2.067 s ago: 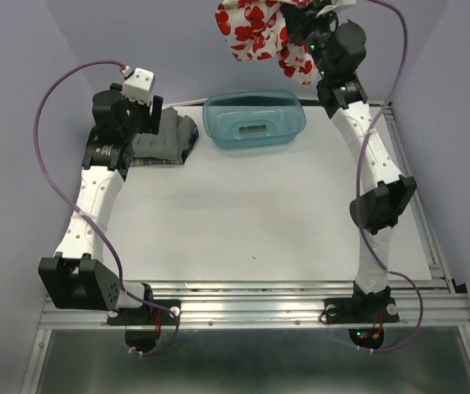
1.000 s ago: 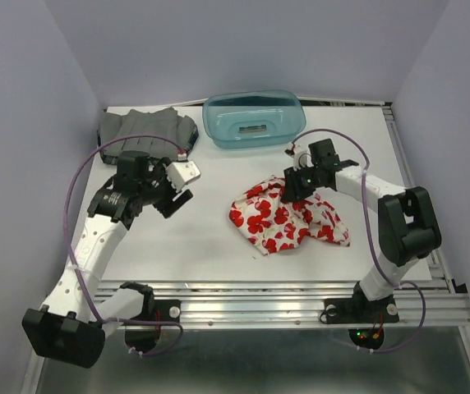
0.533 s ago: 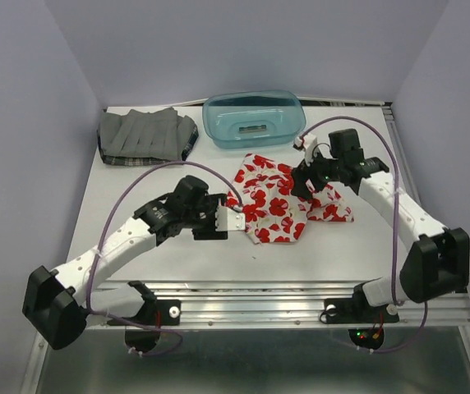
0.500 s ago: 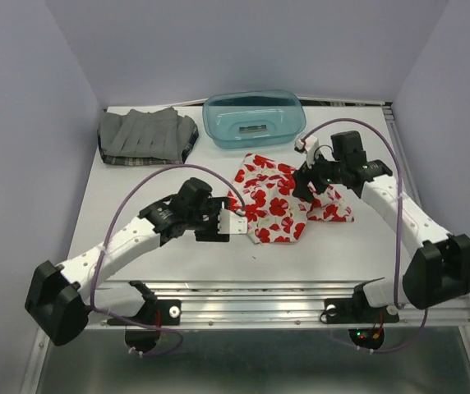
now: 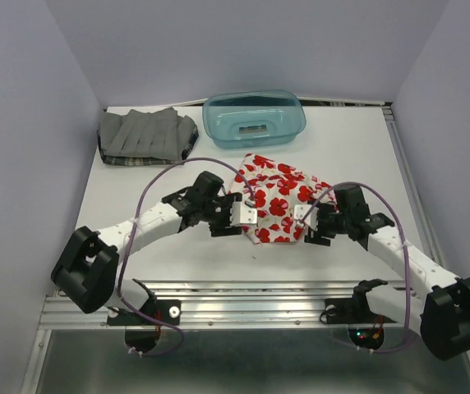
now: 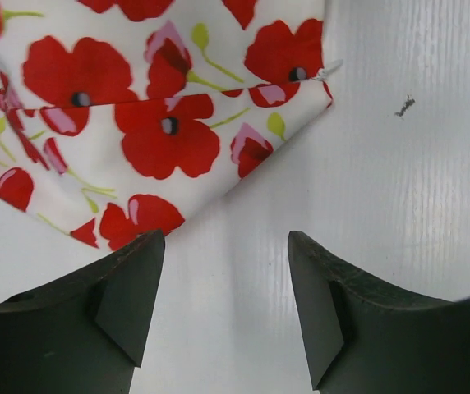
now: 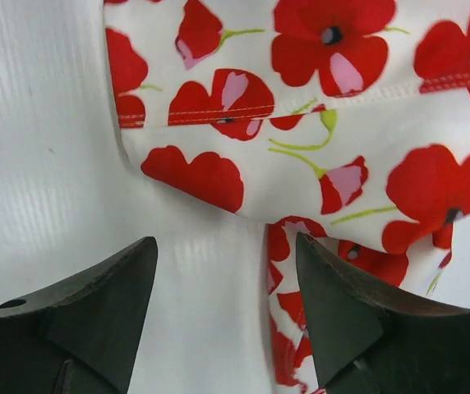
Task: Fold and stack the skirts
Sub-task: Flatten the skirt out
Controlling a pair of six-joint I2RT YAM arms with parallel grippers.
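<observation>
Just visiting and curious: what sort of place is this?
Likely a robotics lab test bench: two white jointed arms bolted to an aluminium rail, plain lavender walls enclosing a white table.

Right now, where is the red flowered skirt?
In the top view the skirt lies in the middle of the table, just nearer than the basket, between the left hand and right hand.

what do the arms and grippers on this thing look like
The left arm and right arm have white links with bulky black joint housings. A purple cable loops along each. The left gripper and right gripper have dark, wedge-shaped fingers.
</observation>
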